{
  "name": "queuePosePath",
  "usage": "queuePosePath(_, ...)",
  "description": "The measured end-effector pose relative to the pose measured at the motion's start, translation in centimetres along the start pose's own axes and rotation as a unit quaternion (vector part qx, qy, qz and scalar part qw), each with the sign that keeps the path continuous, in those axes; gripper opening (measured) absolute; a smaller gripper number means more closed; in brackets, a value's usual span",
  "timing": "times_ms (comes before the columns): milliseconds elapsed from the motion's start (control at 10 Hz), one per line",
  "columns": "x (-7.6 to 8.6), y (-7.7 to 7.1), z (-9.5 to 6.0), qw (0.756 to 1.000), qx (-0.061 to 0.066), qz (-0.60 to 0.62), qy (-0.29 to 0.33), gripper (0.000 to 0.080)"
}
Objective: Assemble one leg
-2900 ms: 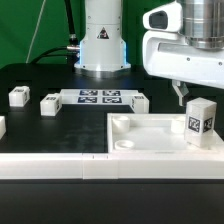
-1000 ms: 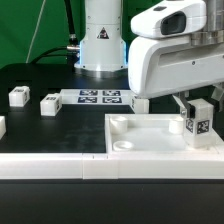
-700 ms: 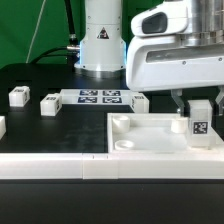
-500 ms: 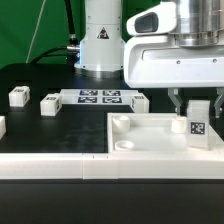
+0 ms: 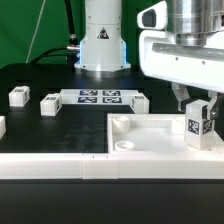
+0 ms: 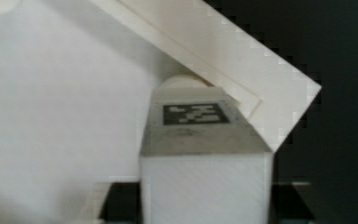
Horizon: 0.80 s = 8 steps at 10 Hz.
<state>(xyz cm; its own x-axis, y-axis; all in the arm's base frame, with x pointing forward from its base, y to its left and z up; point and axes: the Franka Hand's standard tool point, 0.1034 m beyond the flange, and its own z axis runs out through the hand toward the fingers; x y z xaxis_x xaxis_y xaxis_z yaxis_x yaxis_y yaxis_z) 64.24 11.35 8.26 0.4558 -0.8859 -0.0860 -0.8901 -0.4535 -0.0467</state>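
The leg (image 5: 198, 122) is a small white post with a black-and-white tag. It stands upright on the corner of the large flat white panel (image 5: 150, 138) at the exterior view's right. My gripper (image 5: 197, 101) comes down from above, one finger on each side of the leg's upper part, shut on it. In the wrist view the leg (image 6: 202, 160) fills the gap between the two dark fingers of my gripper (image 6: 206, 200), with the panel (image 6: 51, 100) below it.
Two loose white legs (image 5: 18, 97) (image 5: 50, 103) lie at the exterior view's left, and a third (image 5: 140, 101) lies beside the marker board (image 5: 98, 97). The arm's base (image 5: 103, 40) stands behind. A long white rail (image 5: 50, 165) runs along the front.
The gripper moved a little sideways at the leg and closed round it. Since half a second ago the hand has turned about its vertical axis, and the leg's tag face has turned with it.
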Motion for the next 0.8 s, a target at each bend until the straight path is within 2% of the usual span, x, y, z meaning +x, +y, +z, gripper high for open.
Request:
queuePosePath(400,-0.02,0.07,0.01,0.995,0.0,0.103,-0.006,0.0292)
queuePosePath(500,-0.06,0.07,0.05,0.996,0.0,0.094,-0.007,0.0366)
queuePosePath(600,-0.05,0.05,0.06,0.998,0.001,0.069,-0.006,0.0366)
queuePosePath(700,0.02,-0.11,0.0,0.999,0.006,0.032,-0.005,0.0548)
queuePosePath(800,-0.16,-0.18,-0.01,1.0,0.006,-0.005,-0.005,0.0618)
